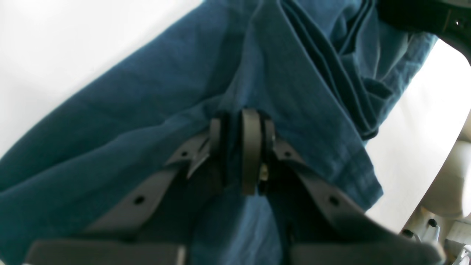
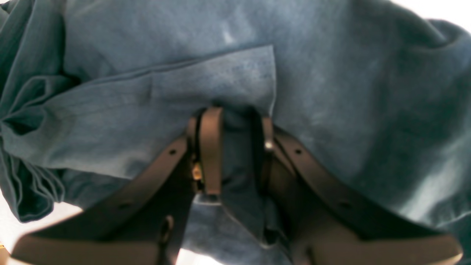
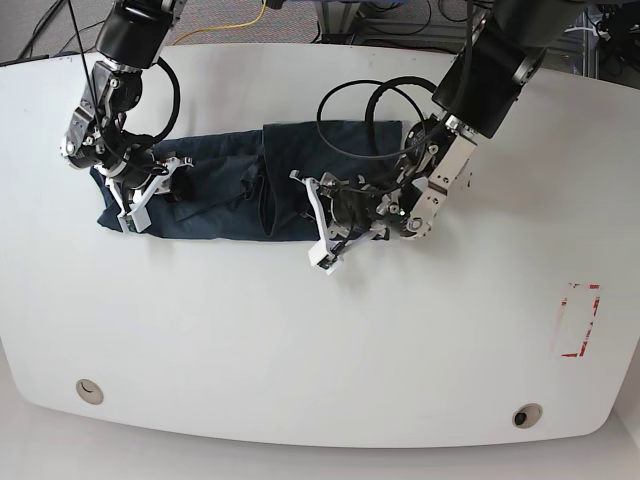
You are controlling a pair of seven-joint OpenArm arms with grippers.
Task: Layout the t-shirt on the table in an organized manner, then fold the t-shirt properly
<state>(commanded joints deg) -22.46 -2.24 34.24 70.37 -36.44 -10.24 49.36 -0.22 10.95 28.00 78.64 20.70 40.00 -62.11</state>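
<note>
We find the left gripper (image 1: 241, 151) and right gripper (image 2: 230, 147) each clamped on the t-shirt (image 3: 230, 190) (cloth bunched between fingers); we advise lifting evenly, keeping fabric taut.

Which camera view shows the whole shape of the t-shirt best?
The base view: there the t-shirt lies as one long band on the table, both ends visible. The two wrist views show only close fabric folds around each gripper, never the outline.

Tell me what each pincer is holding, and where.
Both pinch the t-shirt: the left pincer a fold near its hem, the right pincer a folded-over edge.
</note>
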